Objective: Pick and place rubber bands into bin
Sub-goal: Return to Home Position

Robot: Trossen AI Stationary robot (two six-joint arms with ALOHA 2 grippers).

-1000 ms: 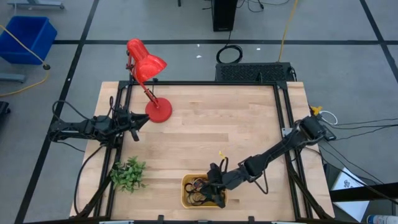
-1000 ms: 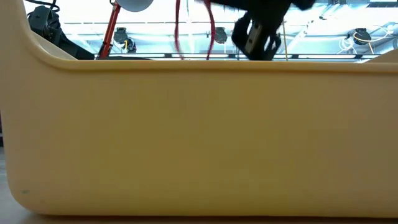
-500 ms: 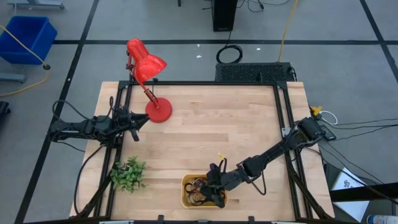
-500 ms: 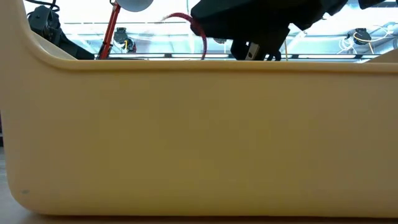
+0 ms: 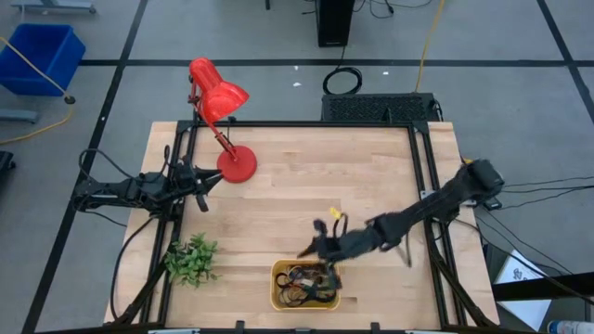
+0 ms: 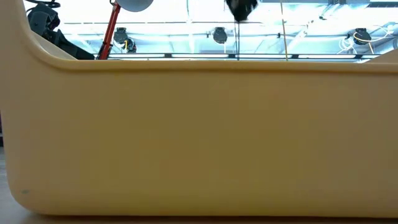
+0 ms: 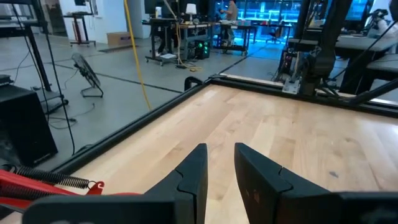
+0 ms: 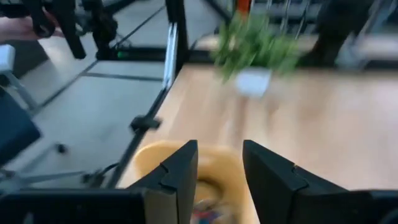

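overhead, rubber bands (image 5: pixel 304 283) fill the bin (image 5: pixel 275 286); low view hides them.

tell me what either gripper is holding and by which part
Nothing. The right gripper is open and empty beside the bin; the left gripper, by the lamp, is empty too.

No legible text, label, brand, number or sign appears in any view. The bin (image 6: pixel 199 137) wall, the table (image 5: pixel 316 186) surface and the red lamp (image 5: pixel 219 96) are unmarked where visible. A white sheet (image 5: pixel 516 269) on the floor beside the table carries marks – too small to read.
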